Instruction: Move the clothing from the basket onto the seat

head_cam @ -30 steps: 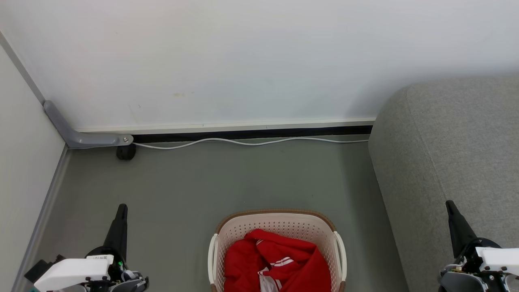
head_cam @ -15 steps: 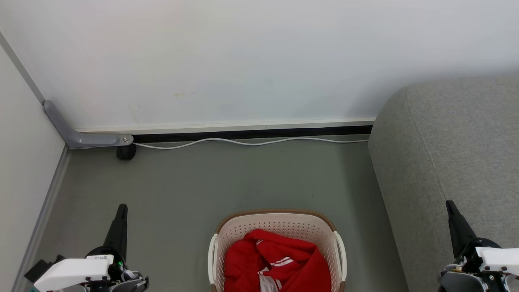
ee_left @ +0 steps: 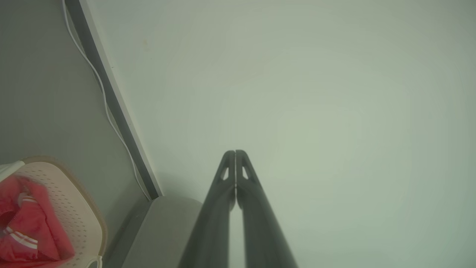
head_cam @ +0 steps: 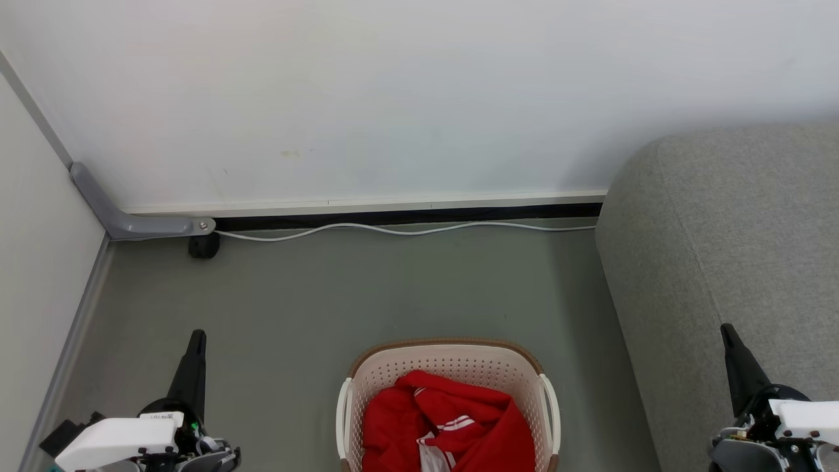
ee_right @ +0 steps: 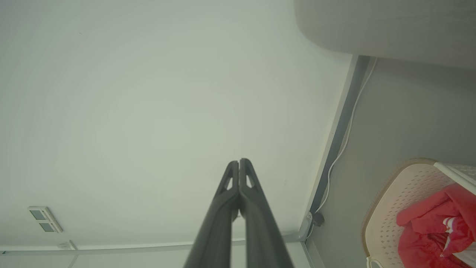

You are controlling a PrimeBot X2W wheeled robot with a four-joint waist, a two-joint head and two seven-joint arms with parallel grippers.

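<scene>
Left gripper [head_cam: 196, 339] and right gripper [head_cam: 726, 332] are pointing forward, nearly level, on either side of the work, each with fingers pressed together and pinching nothing, seemingly parked ahead of a first reach. Red clothing [head_cam: 446, 419] is lying heaped inside the cream basket [head_cam: 449, 343], which is sitting on the grey floor [head_cam: 328, 295] between the arms, probably for easy reach. The grey seat [head_cam: 734, 229] is standing near its right side, promising a short carry.

Home living-room corner: grey sofa [head_cam: 734, 262], laundry basket [head_cam: 452, 367] (bare white wall [head_cam: 393, 98]).
</scene>
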